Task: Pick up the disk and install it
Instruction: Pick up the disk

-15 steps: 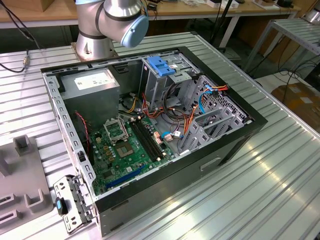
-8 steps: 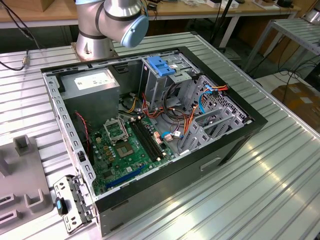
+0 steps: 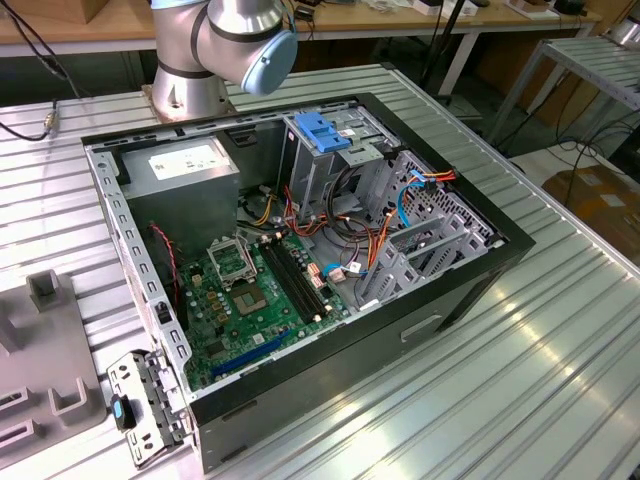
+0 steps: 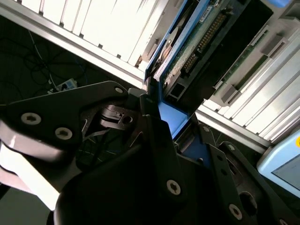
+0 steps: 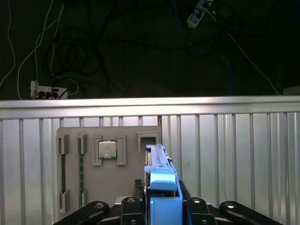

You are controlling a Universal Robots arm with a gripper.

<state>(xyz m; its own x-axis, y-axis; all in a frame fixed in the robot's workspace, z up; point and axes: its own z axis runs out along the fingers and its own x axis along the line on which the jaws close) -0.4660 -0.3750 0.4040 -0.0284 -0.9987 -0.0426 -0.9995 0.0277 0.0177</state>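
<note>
The disk stands on edge, its blue plastic carrier rail facing the first wrist view. In the second wrist view the disk shows its green circuit board side, framed by the blue rail. My gripper is shut on the disk, one black finger on each side of the blue carrier. In the second wrist view the gripper clamps the blue end piece. The disk is over the grey fixture plate; whether it still rests in its slot I cannot tell.
The open computer case lies on the ribbed metal table, with a grey drive cage topped by a blue-handled bracket. The arm's base stands behind it. A processor chip sits in the fixture plate.
</note>
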